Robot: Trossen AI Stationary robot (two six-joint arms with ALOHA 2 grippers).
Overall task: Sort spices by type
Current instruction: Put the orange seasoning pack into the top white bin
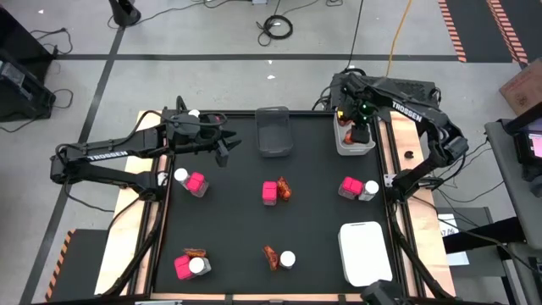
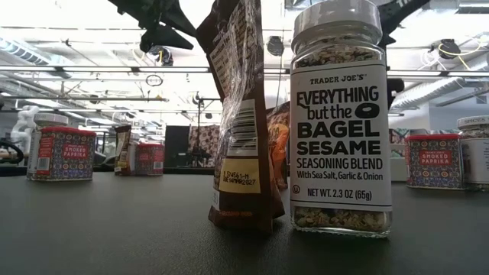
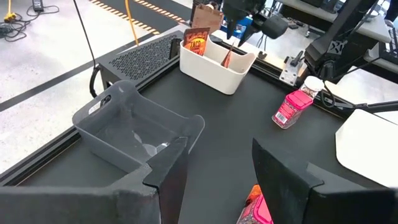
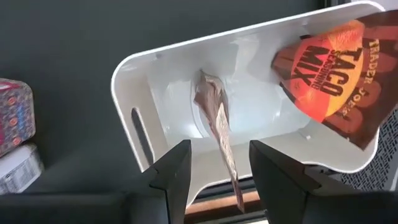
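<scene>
My right gripper (image 4: 217, 152) hangs open, pointing down, over the white bin (image 4: 124, 68) at the table's far right (image 1: 339, 149). An orange-red sachet (image 4: 214, 118) stands edge-on between its fingers with a gap on each side and its lower end on the bin floor. A second sachet (image 4: 329, 81) leans in the same bin. My left gripper (image 1: 227, 151) waits open and empty above the far left, beside the grey bin (image 1: 273, 135). Pink packs (image 1: 196, 183), white-lidded jars (image 1: 288, 258) and sachets (image 1: 284, 188) sit in small groups on the black mat.
A flat white bin (image 1: 366, 252) lies at the near right. Groups of spices stand at mid left (image 1: 180, 175), centre (image 1: 269, 192), mid right (image 1: 370, 190), near left (image 1: 182, 267) and near centre (image 1: 271, 256). A jar (image 2: 340, 114) and a sachet (image 2: 241, 114) fill the low view.
</scene>
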